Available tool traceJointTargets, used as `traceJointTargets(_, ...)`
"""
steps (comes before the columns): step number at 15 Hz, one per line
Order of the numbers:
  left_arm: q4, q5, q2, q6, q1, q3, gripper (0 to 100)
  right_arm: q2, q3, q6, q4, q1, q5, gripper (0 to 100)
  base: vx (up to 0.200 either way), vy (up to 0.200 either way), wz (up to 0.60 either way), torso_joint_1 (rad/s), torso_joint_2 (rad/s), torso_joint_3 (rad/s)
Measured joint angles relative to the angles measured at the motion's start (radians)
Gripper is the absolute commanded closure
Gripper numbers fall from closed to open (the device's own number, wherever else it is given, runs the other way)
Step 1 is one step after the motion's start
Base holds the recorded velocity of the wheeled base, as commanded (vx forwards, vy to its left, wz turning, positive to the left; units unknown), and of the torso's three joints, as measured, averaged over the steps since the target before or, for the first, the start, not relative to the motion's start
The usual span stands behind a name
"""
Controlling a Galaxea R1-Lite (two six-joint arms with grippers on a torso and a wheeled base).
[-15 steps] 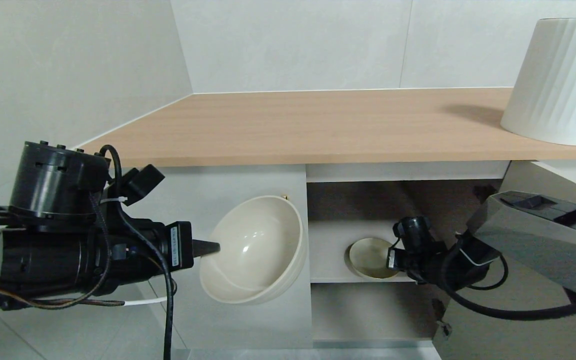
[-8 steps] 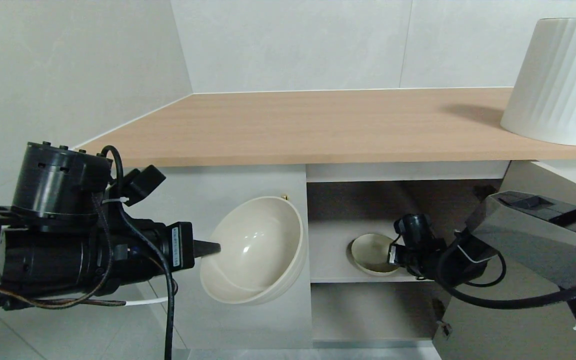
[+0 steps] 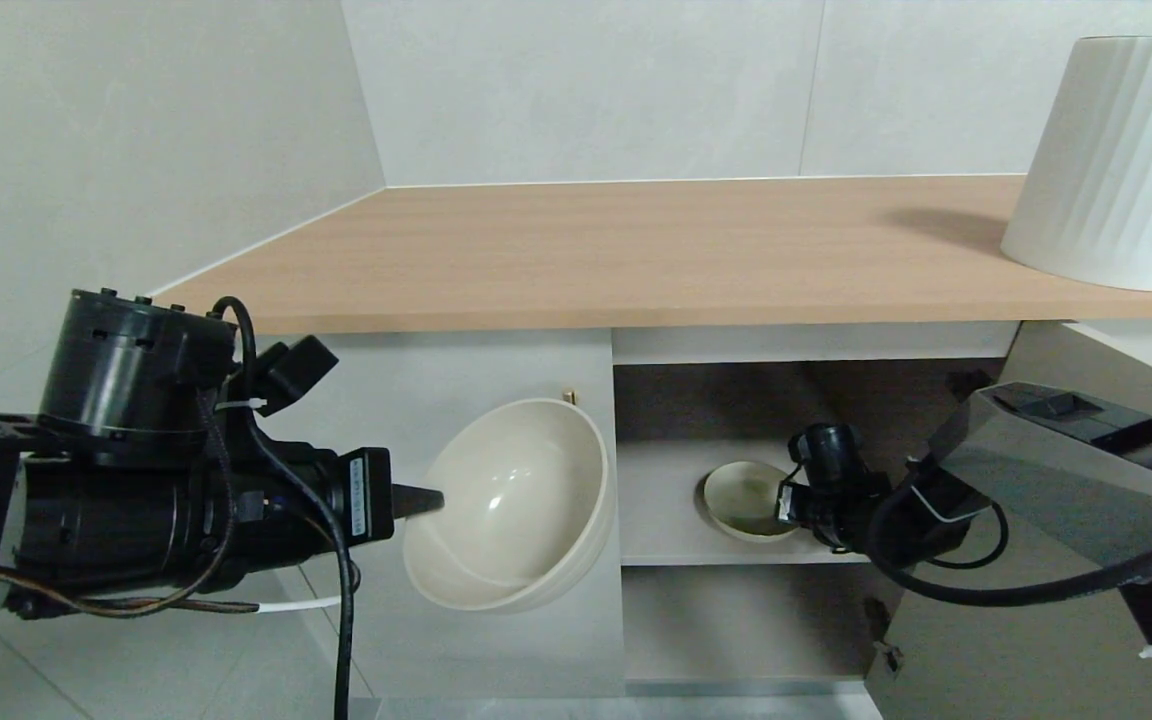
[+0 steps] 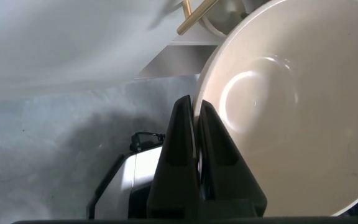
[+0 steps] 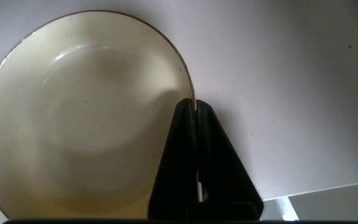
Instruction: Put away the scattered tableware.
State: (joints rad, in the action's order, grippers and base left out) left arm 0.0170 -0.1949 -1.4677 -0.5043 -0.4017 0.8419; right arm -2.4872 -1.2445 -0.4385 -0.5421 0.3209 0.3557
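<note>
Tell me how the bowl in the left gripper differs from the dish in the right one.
The bowl is large and deep; the dish is small and shallow. The bowl is tipped on its side before the closed door; the dish lies near level at the cupboard shelf. Both are cream, each pinched at the rim by shut jaws.

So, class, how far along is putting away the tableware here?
Done: nothing fully; both pieces are gripped. In hand: the right gripper is shut on the rim of the small dish at the open cupboard shelf; the left gripper is shut on the large bowl, outside the cupboard. Left: release the dish, shelve the bowl.
</note>
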Motion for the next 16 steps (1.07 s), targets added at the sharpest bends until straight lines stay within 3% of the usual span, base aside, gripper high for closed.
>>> traceJointTargets(5,-0.004,-0.002,-0.041,0.001,0.0,-0.008,100,0.015,0.012,-0.006,0.0,0.001,0.003,0,0.0,0.0,0.0,0.0,0.0,0.0)
traceJointTargets(10,-0.006,0.0,-0.179,0.0,-0.026,-0.017,100,0.211,0.174,0.026,0.009,0.032,-0.094,0,0.0,0.0,0.0,0.0,0.0,0.0)
traceJointTargets(13,-0.015,0.002,-0.249,-0.001,-0.076,-0.03,100,0.406,0.306,0.076,0.079,0.118,-0.211,0,0.0,0.0,0.0,0.0,0.0,0.0)
traceJointTargets(16,-0.024,0.004,-0.325,-0.001,-0.116,-0.043,100,0.564,0.383,0.09,0.189,0.264,-0.305,0,0.0,0.0,0.0,0.0,0.0,0.0)
